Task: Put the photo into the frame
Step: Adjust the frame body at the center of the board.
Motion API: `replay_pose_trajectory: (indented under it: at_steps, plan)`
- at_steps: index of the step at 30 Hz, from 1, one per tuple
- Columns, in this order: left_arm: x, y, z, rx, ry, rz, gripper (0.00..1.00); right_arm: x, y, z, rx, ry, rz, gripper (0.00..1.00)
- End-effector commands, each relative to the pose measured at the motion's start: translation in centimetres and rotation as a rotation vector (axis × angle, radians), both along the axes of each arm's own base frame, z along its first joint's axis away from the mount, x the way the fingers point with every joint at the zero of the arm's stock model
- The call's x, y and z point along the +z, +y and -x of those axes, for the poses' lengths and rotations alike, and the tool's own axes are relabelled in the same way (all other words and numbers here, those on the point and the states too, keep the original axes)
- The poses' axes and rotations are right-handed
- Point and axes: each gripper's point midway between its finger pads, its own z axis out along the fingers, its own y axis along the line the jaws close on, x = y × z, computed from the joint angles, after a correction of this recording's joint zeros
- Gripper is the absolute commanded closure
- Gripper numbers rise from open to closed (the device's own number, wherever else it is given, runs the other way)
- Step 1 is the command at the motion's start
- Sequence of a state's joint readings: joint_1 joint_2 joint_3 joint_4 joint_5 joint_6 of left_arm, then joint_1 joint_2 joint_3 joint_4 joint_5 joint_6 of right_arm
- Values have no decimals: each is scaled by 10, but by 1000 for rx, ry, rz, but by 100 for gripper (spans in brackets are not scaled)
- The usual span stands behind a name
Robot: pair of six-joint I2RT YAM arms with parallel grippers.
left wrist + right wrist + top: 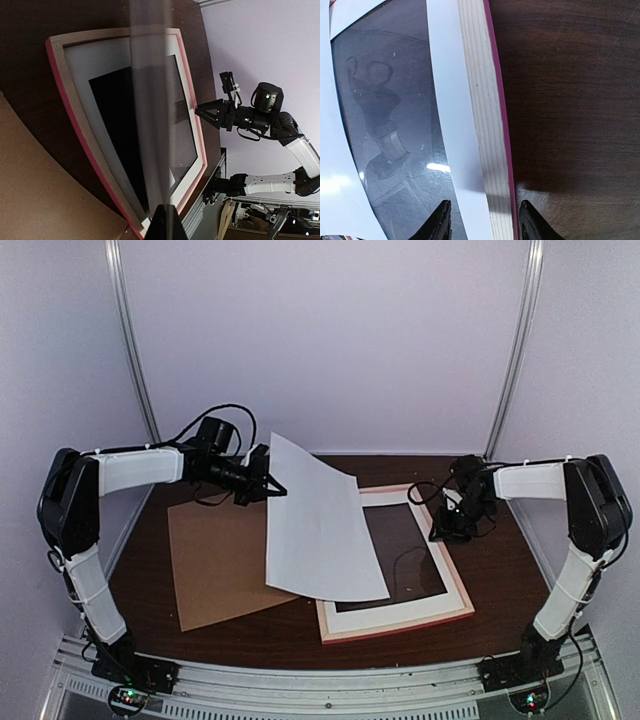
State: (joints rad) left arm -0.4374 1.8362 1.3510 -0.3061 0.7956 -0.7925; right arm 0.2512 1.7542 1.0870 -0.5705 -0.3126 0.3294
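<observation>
Pinching the photo by its left edge, the left claw held it slantwise over the frame below, ready for lowering; the right claw, released, straddled the frame's edge beneath it, probably to steady it.

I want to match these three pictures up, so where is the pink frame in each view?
Top external: the frame lies flat right of centre, its left part under the photo.
Left wrist: it fills left and centre, slanted.
Right wrist: its pale rail runs top to bottom mid-picture, straddled by the right pincer.
Shared landmark: the white mat inside the rails.
</observation>
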Motion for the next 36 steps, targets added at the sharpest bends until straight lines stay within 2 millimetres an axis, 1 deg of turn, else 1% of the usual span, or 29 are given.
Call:
replay_pose_trajectory:
  at_steps: [1,8,15,20,23,24,26,30,33,36]
  plan:
    - [51,-23,-9,-25,-97,128,100,6,-2,-9,-18,-28,17,56]
    - [58,-30,-12,-32,-114,149,100,-6,-8,-8,-21,-9,43,70]
    - [67,-36,-11,-51,-133,179,100,-13,-12,-9,-25,5,50,76]
    - [86,-41,-10,-65,-164,234,100,-13,-18,-8,-51,9,52,84]
    - [100,-45,-7,-77,-186,263,100,-12,-19,-5,-77,3,43,87]
    - [109,-47,-7,-84,-212,279,100,-12,-19,-3,-87,1,36,88]
    - [117,-51,-6,-93,-234,295,100,-14,-19,-1,-109,-1,26,90]
    - [130,-58,-2,-112,-261,327,100,-17,-15,5,-127,8,-15,91]
    - [141,-69,2,-141,-276,359,100,-17,-9,12,-129,12,-52,91]
    - [151,-85,9,-183,-284,395,100,-15,-9,16,-124,11,-59,84]
